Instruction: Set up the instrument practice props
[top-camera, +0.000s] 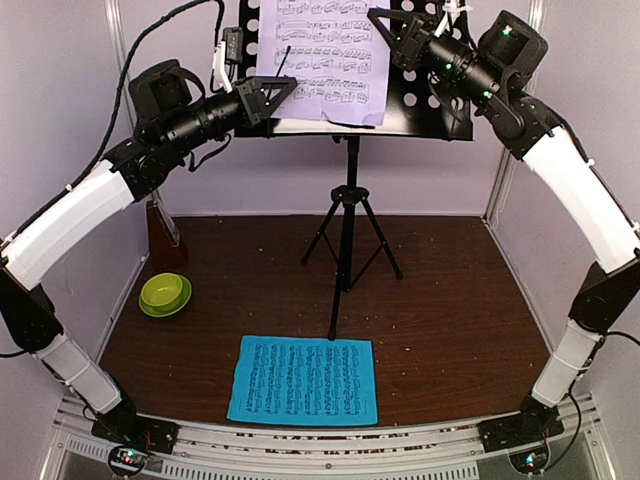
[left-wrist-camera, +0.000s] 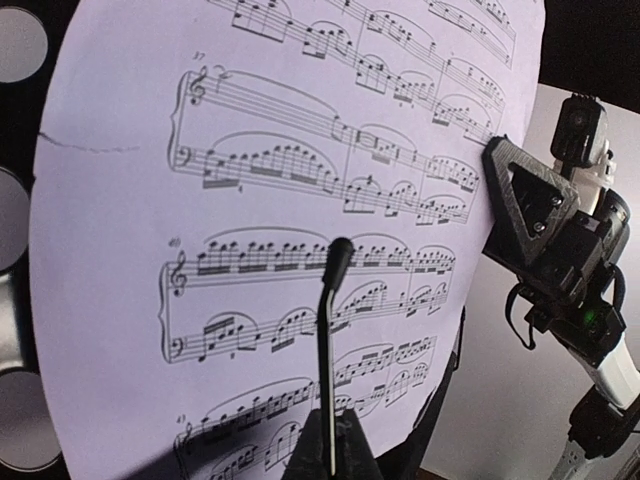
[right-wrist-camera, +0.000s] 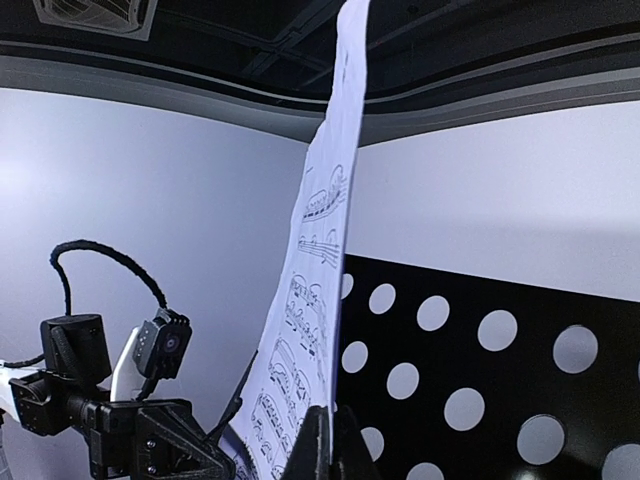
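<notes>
Top view, read outward from the arms' bases. At 6 o'clock, nearest the bases, the cyan music sheet is lying flat on the table, untouched and well apart from the stand's desk. At 8 o'clock the lime-green bowl is sitting near the left wall. Just beyond it, toward 9 o'clock, the metronome is standing upright by the wall, partly hidden behind the left arm. At the centre the music stand is standing upright on its spread tripod, its perforated desk lying toward 12 o'clock. The white music sheet is resting on that desk, slightly askew, its lower edge on the ledge. The left gripper is hovering at the sheet's lower left, at 11 o'clock, with fingers clenched on the stand's thin black page-holder arm. Their tip is just in front of the printed face, and whether it is touching cannot be told. The right gripper is reaching in from 1 o'clock, also clenched. In its wrist view the sheet is running edge-on straight into the closed fingers, so it appears to be pinching the sheet's right edge. Judged progress: the stand is up and the first sheet is on it, probably being squared. What appears to be left is letting go of that sheet, bringing the cyan sheet up onto the desk, and placing the metronome if its present spot is not final.
</notes>
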